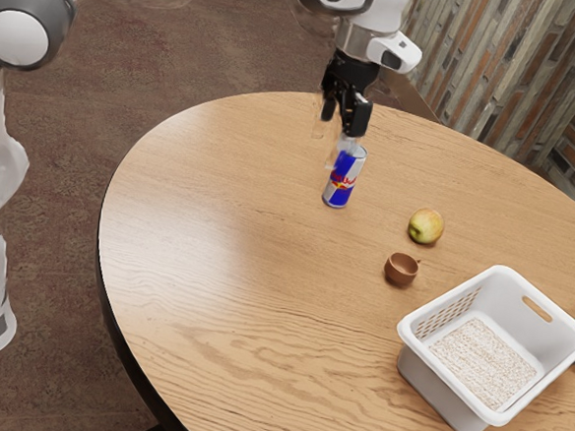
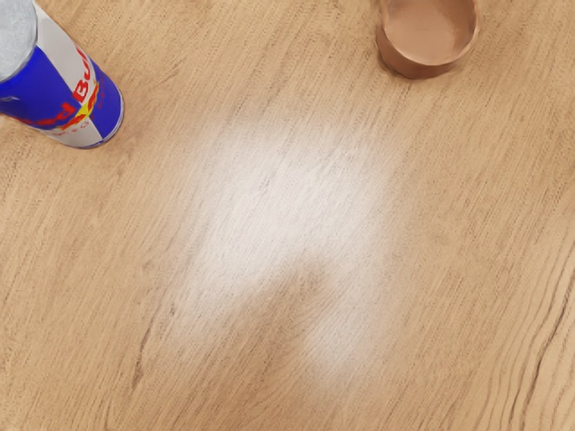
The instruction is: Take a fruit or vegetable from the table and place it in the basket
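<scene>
Here, a yellow-green apple [image 1: 426, 226] rests on the table [image 1: 218, 221] toward the exterior view's right, brown cup [image 1: 401, 270] just nearer, white basket [image 1: 449, 411] nearer still, upright can [image 1: 341, 180] farther to the exterior view's left, gripper [image 1: 344, 116] aloft, claw wide.

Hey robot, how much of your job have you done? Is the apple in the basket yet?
Not yet. Nothing looks done: the apple is on the table, outside the basket. Nothing is in hand: my gripper is up near the drink can, its jaws open. What's left is reaching the apple, grabbing it and putting it in the basket.
</scene>
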Available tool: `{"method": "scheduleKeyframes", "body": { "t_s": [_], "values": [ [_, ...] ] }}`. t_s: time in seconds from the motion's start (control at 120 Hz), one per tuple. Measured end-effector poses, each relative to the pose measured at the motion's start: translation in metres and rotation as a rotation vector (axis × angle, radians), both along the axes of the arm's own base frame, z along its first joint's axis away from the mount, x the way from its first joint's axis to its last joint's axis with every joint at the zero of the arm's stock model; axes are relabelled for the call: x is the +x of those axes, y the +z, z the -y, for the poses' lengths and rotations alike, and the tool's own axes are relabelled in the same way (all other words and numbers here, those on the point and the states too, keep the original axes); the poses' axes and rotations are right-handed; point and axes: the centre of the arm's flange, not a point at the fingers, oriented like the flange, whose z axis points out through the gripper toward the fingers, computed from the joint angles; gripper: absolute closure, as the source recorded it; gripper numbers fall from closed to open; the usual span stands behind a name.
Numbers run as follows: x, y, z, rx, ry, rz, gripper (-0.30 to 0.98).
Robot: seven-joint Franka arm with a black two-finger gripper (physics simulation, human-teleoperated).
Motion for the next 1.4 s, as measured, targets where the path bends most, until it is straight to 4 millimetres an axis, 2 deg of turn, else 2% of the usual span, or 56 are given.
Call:
{"method": "scheduleKeyframes", "body": {
  "t_s": [0.033, 0.075, 0.133, 0.225, 0.308, 0.417, 0.433, 0.45, 0.492, 0.525, 0.542, 0.575, 0.617, 0.625, 0.642, 0.658, 0.675, 0.692, 0.708, 0.733, 0.758, 0.85, 0.95, 1.033, 1.058, 1.1, 1.133, 1.267, 1.292, 1.4],
  "values": [
    [-0.004, 0.047, 0.000, 0.002, 0.060, 0.077, 0.00],
    [-0.010, 0.076, -0.001, -0.003, 0.129, 0.118, 0.01],
    [-0.016, 0.090, -0.006, -0.007, 0.228, 0.125, 0.01],
    [-0.021, 0.094, -0.029, -0.006, 0.400, 0.108, 0.01],
    [-0.026, 0.093, -0.069, -0.001, 0.577, 0.091, 0.01],
    [-0.042, 0.097, -0.135, 0.004, 0.801, 0.088, 0.01],
    [-0.047, 0.104, -0.145, 0.002, 0.835, 0.101, 0.01],
    [-0.054, 0.120, -0.156, 0.003, 0.871, 0.132, 0.01],
    [-0.089, 0.189, -0.178, 0.019, 0.960, 0.269, 0.01],
    [-0.114, 0.219, -0.192, 0.041, 1.024, 0.329, 0.01],
    [-0.119, 0.223, -0.200, 0.063, 1.054, 0.339, 0.01],
    [-0.118, 0.219, -0.216, 0.121, 1.106, 0.334, 0.02],
    [-0.102, 0.200, -0.233, 0.200, 1.124, 0.313, 0.01],
    [-0.095, 0.195, -0.230, 0.215, 1.110, 0.308, 0.01],
    [-0.075, 0.185, -0.212, 0.236, 1.052, 0.301, 0.01],
    [-0.050, 0.175, -0.177, 0.248, 0.960, 0.298, 0.01],
    [-0.027, 0.163, -0.132, 0.249, 0.852, 0.292, 0.01],
    [-0.009, 0.152, -0.091, 0.246, 0.752, 0.285, 0.01],
    [0.002, 0.142, -0.060, 0.242, 0.675, 0.279, 0.01],
    [0.011, 0.132, -0.033, 0.237, 0.595, 0.273, 0.01],
    [0.017, 0.125, -0.022, 0.234, 0.541, 0.269, 0.01],
    [0.031, 0.104, 0.002, 0.229, 0.386, 0.252, 0.02],
    [0.047, 0.074, 0.011, 0.254, 0.268, 0.209, 0.01],
    [0.060, 0.055, 0.039, 0.263, 0.126, 0.195, 0.02],
    [0.064, 0.043, 0.044, 0.266, 0.088, 0.183, 0.02],
    [0.073, 0.018, 0.068, 0.287, 0.007, 0.163, 0.01],
    [0.076, 0.007, 0.080, 0.288, -0.036, 0.167, 0.02],
    [0.083, -0.031, 0.046, 0.163, -0.077, 0.158, 0.02],
    [0.089, -0.037, 0.051, 0.125, -0.117, 0.165, 0.02],
    [0.097, -0.027, 0.016, 0.091, -0.143, 0.237, 0.02]
  ]
}}
